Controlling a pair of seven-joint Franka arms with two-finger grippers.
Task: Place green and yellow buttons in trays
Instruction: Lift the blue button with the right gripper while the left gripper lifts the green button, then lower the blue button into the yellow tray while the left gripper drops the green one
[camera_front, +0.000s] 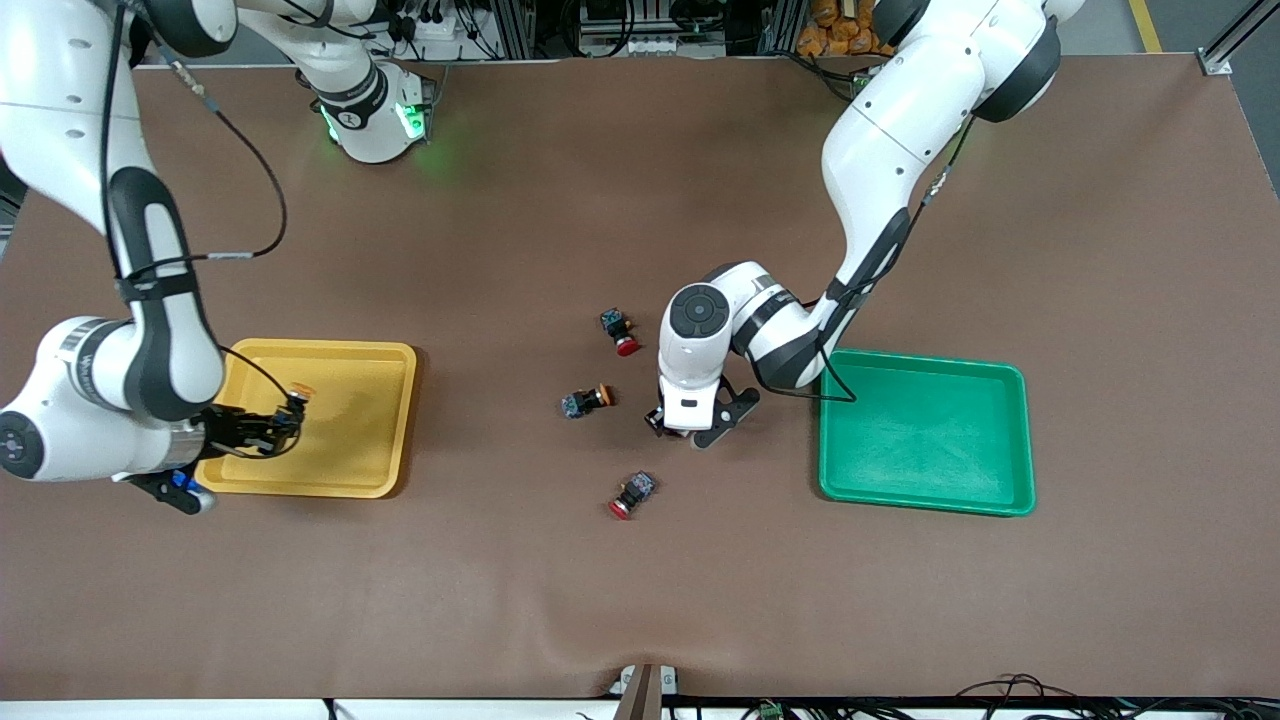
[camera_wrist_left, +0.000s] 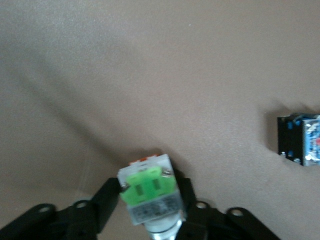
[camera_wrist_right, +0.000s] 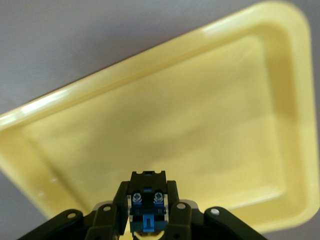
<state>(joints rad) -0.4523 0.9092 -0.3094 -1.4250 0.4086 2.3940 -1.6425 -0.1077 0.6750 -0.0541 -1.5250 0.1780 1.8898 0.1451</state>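
My right gripper (camera_front: 278, 420) is over the yellow tray (camera_front: 350, 470), shut on a black-and-blue button with an orange-yellow cap (camera_front: 298, 394). The right wrist view shows that button (camera_wrist_right: 147, 205) between the fingers, with the tray's floor (camera_wrist_right: 190, 120) below. My left gripper (camera_front: 685, 428) is low over the table beside the green tray (camera_front: 925, 440), closing on a grey-white button with a light-green cap (camera_wrist_left: 149, 195). A second orange-yellow-capped button (camera_front: 586, 400) lies on the table beside the left gripper. No other green button is in view.
Two red-capped black-and-blue buttons lie on the mat, one (camera_front: 620, 331) farther from the front camera than the left gripper, one (camera_front: 632, 494) nearer. A black-and-blue button (camera_wrist_left: 301, 139) shows at the edge of the left wrist view. The green tray holds nothing.
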